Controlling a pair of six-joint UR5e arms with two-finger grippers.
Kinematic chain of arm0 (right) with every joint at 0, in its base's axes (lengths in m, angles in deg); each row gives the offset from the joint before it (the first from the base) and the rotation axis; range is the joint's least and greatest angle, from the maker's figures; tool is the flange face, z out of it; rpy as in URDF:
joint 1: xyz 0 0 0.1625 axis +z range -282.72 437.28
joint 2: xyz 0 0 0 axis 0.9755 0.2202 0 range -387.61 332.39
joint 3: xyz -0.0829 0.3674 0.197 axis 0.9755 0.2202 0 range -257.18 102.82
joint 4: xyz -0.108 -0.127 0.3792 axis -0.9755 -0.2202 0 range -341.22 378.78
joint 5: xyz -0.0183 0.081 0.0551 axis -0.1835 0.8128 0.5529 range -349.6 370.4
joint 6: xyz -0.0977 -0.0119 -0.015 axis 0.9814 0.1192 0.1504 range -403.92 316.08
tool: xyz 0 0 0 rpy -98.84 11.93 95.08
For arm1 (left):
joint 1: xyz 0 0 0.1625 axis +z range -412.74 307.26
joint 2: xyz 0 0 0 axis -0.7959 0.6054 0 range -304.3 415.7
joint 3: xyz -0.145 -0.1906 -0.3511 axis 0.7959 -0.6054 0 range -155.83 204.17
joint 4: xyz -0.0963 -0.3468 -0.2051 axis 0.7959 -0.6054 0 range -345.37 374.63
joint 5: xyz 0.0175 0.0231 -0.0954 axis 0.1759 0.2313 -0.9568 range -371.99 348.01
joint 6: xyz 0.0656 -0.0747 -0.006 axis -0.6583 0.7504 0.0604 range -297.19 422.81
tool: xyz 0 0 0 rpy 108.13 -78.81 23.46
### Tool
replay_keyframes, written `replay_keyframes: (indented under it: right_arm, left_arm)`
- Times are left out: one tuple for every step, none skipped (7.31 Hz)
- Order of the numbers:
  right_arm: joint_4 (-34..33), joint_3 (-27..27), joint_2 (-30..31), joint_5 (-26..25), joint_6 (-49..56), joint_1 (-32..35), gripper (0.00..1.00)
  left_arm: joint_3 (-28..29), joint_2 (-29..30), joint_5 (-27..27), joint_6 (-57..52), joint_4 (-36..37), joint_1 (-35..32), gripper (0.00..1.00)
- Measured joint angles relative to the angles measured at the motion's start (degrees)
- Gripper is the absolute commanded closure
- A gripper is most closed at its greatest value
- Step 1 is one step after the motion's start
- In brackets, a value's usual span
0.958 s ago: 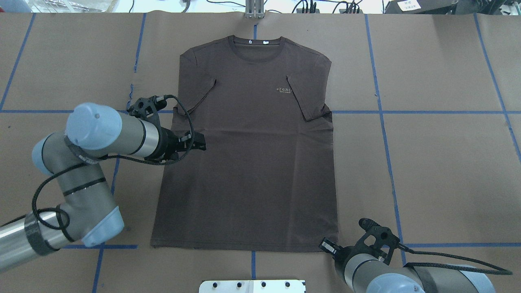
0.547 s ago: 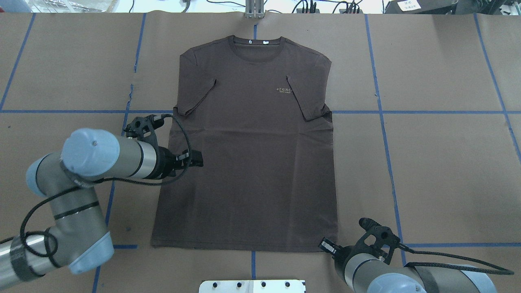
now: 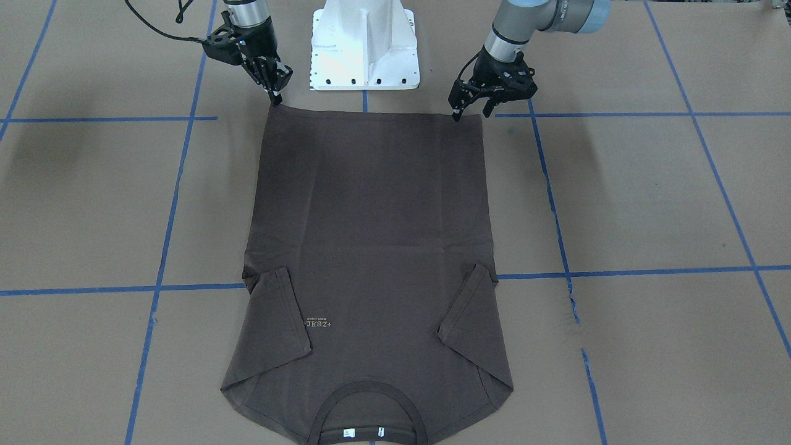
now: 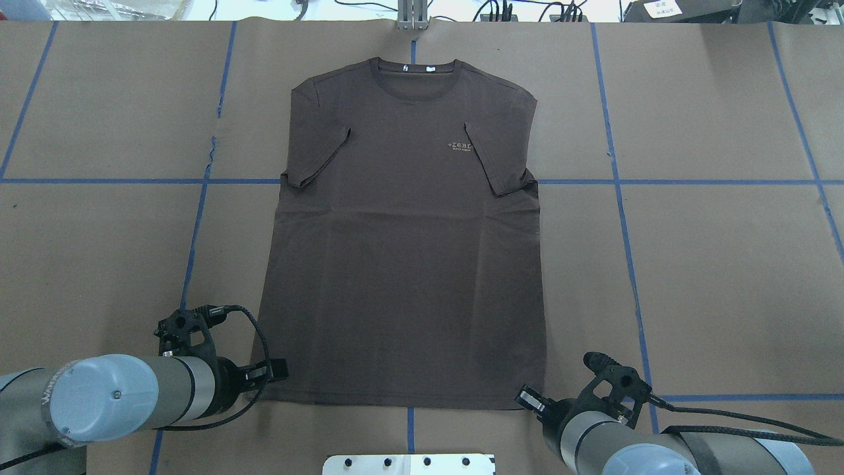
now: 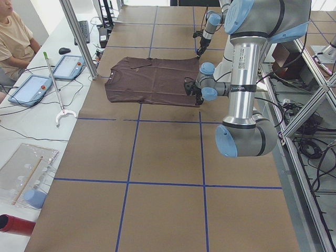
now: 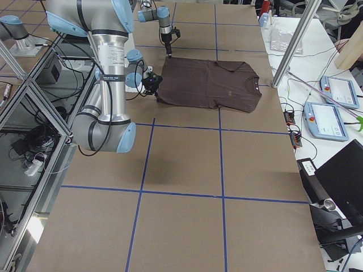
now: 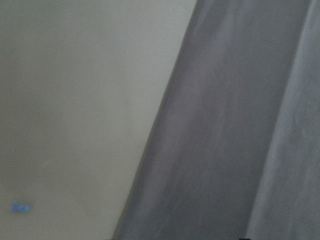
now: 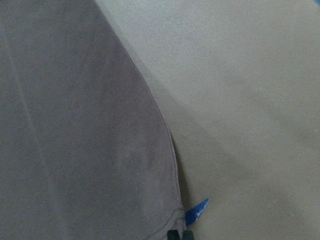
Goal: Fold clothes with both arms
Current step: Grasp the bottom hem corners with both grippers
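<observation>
The dark brown T-shirt (image 4: pixel 402 264) lies flat on the brown paper, both sleeves folded inward, collar (image 4: pixel 413 69) at the far edge and hem toward the robot. My left gripper (image 3: pixel 471 112) stands open just over the hem's left corner, one finger (image 3: pixel 455 114) at the hem edge; it also shows low in the overhead view (image 4: pixel 280 371). My right gripper (image 3: pixel 275 97) is pinched shut on the hem's right corner, with the fabric corner (image 8: pixel 175 220) at its tips. The left wrist view is a blur of the shirt's edge (image 7: pixel 220 130).
The white pedestal base (image 3: pixel 364 43) stands just behind the hem, between the arms. Blue tape lines (image 4: pixel 620 181) cross the paper. Across the table, beyond the collar, a seated person (image 5: pixel 13 39) has tablets and a pole with a hook nearby.
My left arm has swung back from the shirt's left side to the hem's left corner. The right arm and the shirt have not moved.
</observation>
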Motion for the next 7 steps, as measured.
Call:
replay_keyframes:
  right_arm:
    - [0.00, -0.03, -0.06, -0.04, -0.02, 0.01, 1.00]
    - [0.00, -0.05, -0.05, -0.06, -0.05, 0.05, 1.00]
    - [0.00, -0.04, 0.01, -0.07, -0.07, 0.06, 1.00]
    - [0.00, -0.05, 0.06, -0.07, -0.07, 0.05, 1.00]
    - [0.00, -0.04, 0.12, -0.07, -0.10, 0.07, 1.00]
    - [0.00, -0.03, 0.21, -0.07, -0.11, 0.09, 1.00]
    - [0.00, -0.17, 0.30, -0.07, -0.10, 0.09, 1.00]
  left_arm:
    - [-0.08, -0.16, 0.10, 0.13, 0.63, 0.62, 0.21]
    - [-0.01, -0.27, 0.13, 0.18, 0.89, 0.88, 0.23]
    - [0.14, -0.36, 0.14, 0.20, 1.01, 0.94, 0.26]
    - [0.32, -0.46, 0.13, 0.19, 1.05, 0.94, 0.32]
    - [0.46, -0.49, 0.10, 0.15, 1.25, 0.95, 0.47]
    - [0.54, -0.49, 0.05, 0.13, 1.68, 0.99, 0.50]
    - [0.64, -0.46, 0.01, 0.14, 2.02, 1.01, 0.69]
